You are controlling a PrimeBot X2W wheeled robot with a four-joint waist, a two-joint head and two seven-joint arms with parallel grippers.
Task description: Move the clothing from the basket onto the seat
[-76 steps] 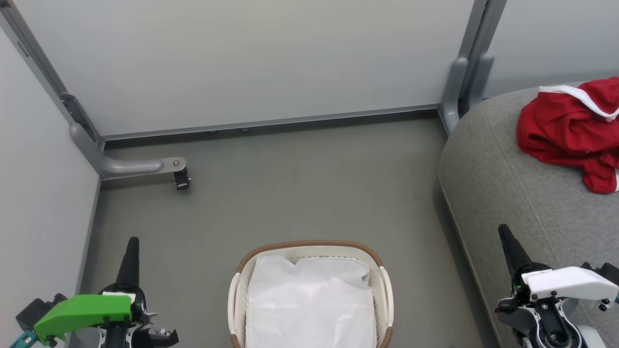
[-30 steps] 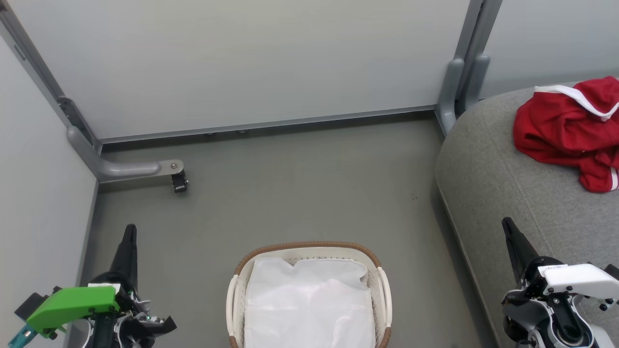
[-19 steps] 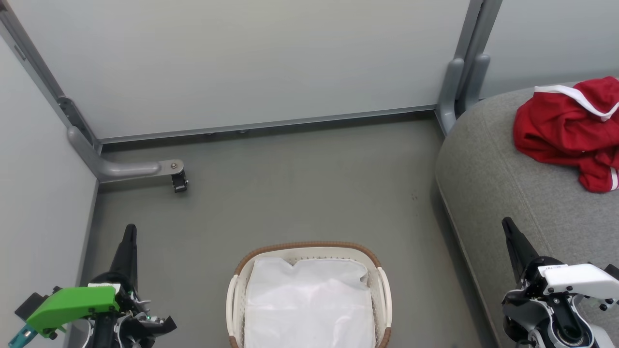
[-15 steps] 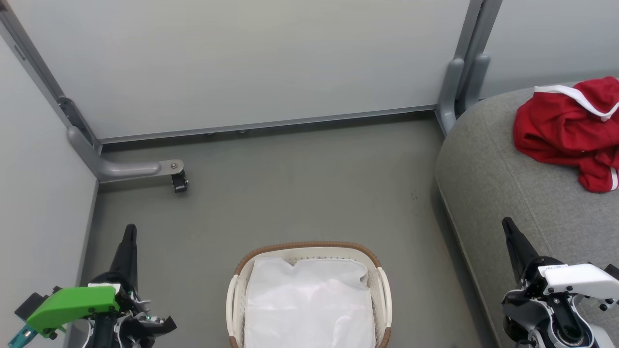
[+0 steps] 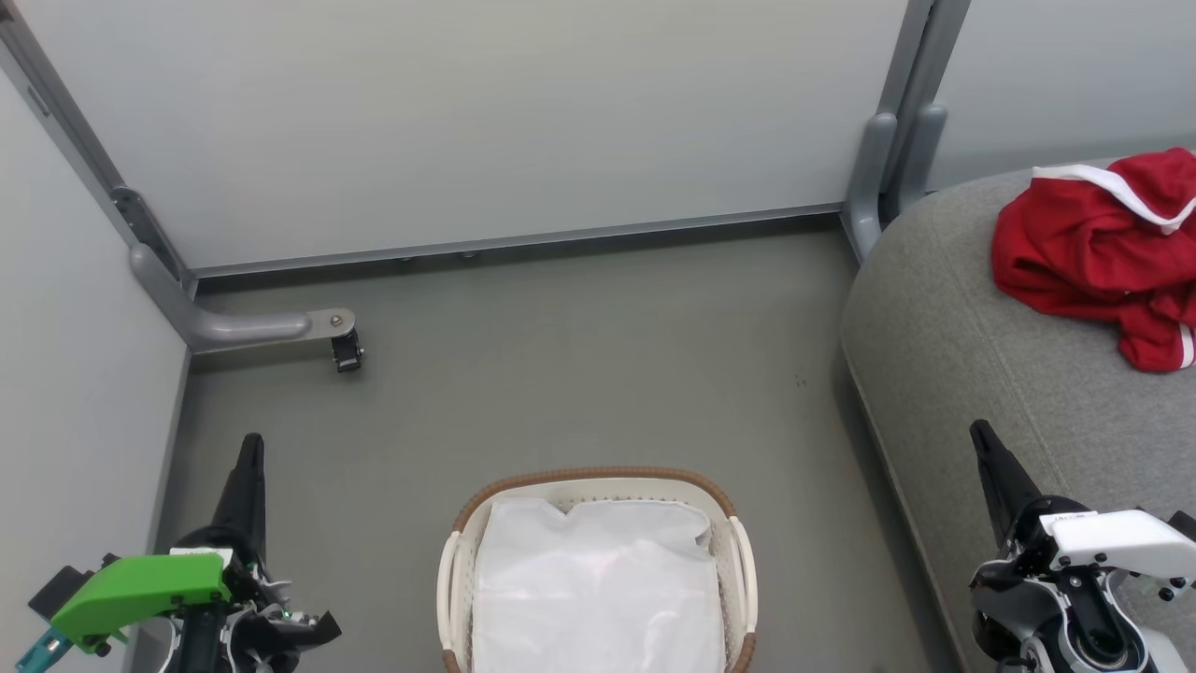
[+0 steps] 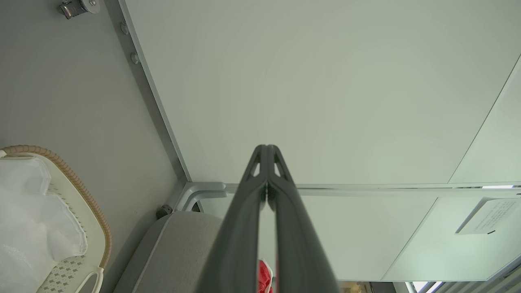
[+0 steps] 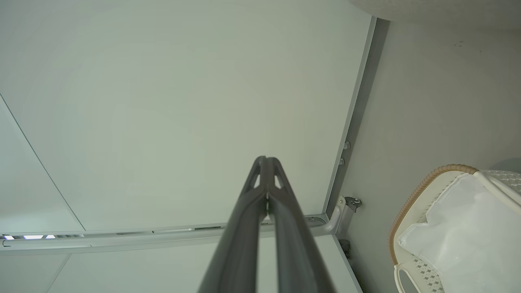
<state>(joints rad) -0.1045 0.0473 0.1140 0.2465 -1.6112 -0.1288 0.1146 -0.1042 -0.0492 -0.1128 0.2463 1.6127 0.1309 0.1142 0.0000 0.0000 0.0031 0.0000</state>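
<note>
- Left hand: fingers pressed together, holding nothing, parked low, left of the basket.
- Right hand: likewise closed and empty, by the near edge of the seat.
- Basket on the floor between both hands, white liner on top; impossible to tell if anything lies beneath.
- Red clothing bunched on the seat, far right, well apart from both hands.
- Probably light, limp and clingy rather than slippery; best pinched at a raised fold or the white-trimmed edge.
</note>
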